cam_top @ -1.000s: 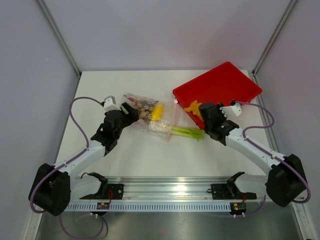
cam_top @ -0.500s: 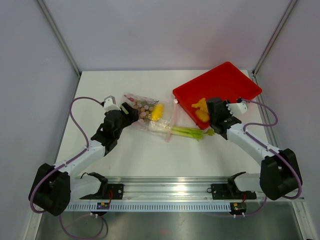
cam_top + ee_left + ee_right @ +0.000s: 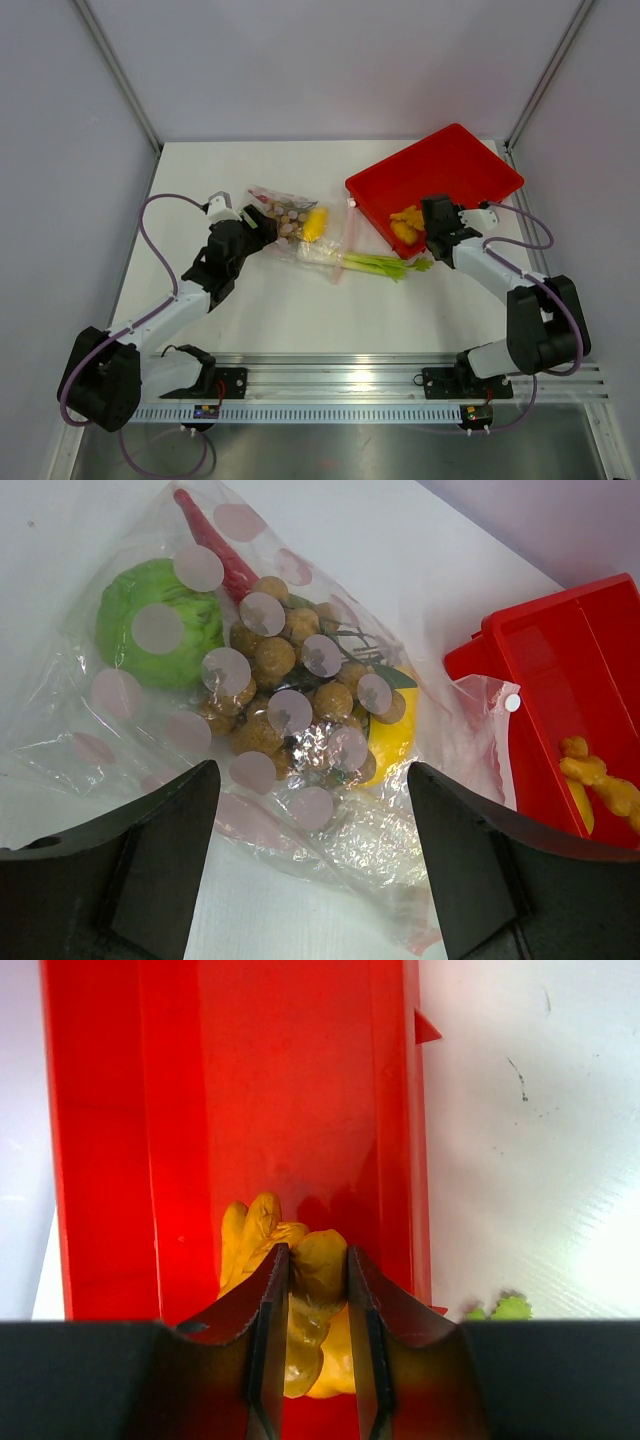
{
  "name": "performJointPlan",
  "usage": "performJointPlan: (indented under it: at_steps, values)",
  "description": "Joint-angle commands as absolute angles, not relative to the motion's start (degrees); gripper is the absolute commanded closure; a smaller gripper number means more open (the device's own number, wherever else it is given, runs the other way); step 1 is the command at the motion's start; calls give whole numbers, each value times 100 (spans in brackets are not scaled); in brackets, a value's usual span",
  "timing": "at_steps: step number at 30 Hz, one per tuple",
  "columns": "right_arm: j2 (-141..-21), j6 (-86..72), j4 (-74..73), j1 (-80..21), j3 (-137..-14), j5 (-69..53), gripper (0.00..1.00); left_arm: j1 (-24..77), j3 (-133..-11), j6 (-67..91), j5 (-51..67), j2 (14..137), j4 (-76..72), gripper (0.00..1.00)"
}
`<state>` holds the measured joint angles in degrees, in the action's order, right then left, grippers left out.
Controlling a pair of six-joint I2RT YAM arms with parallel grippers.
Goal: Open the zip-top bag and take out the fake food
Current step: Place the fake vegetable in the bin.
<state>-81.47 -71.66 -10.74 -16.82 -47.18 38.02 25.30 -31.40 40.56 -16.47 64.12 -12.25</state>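
White table [image 3: 270,320], pale grey walls [image 3: 320,60], aluminium corner posts [image 3: 117,72], slotted metal rail [image 3: 340,372] along near edge, even soft light.

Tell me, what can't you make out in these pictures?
Top view: tan balls too small to count.
Left wrist view: the near edge of the zip-top bag is hidden behind the left gripper.
Right wrist view: the right gripper covers the lower part of the yellow food piece; the celery is cut off, only a tip showing.
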Motion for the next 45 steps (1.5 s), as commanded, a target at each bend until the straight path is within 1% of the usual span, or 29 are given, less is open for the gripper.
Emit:
performJointPlan:
  at_steps: [1, 8, 12, 13, 19, 23, 24, 30, 32, 37, 39, 40, 43, 45]
  values:
    - [-8279, -7312, -1195, -1600, -4843, 3771, 75, 2540, -3305, 4061, -1608, 6425, -1503, 21]
    - [-8464, -7365, -1406, -1582, -4966, 3762, 74, 2540, -3305, 4060, -1582, 6442, -1503, 20]
    - [-8482, -7409, -1520, -1582, -5019, 3762, 70, 2540, -3313, 4052, -1591, 6434, -1503, 21]
    - [-8473, -7409, -1512, -1573, -5010, 3770, 68, 2540, -3313, 4043, -1591, 6442, -1503, 21]
    - [-8464, -7427, -1547, -1573, -5010, 3771, 66, 2540, -3314, 4052, -1582, 6434, -1503, 21]
    - [-8446, -7427, -1564, -1573, -5010, 3779, 59, 2540, -3322, 4052, -1591, 6434, -1494, 21]
    - [-8438, -7427, -1573, -1573, -5010, 3788, 54, 2540, -3322, 4052, -1582, 6434, -1494, 21]
    - [-8411, -7409, -1564, -1573, -5001, 3788, 43, 2540, -3322, 4052, -1582, 6425, -1485, 21]
    - [-8394, -7418, -1573, -1573, -4992, 3788, 43, 2540, -3322, 4043, -1591, 6425, -1485, 21]
    - [-8306, -7400, -1564, -1573, -4957, 3753, 37, 2540, -3322, 4043, -1591, 6425, -1485, 20]
    - [-8201, -7374, -1521, -1573, -4922, 3727, 34, 2540, -3314, 4043, -1600, 6425, -1485, 21]
    - [-8157, -7365, -1477, -1573, -4870, 3709, 30, 2540, -3313, 4043, -1600, 6416, -1477, 21]
    - [-8016, -7321, -1398, -1573, -4808, 3656, 25, 2540, -3313, 4034, -1591, 6407, -1485, 20]
    - [-7963, -7304, -1441, -1582, -4825, 3647, 18, 2540, -3313, 4043, -1591, 6416, -1485, 20]
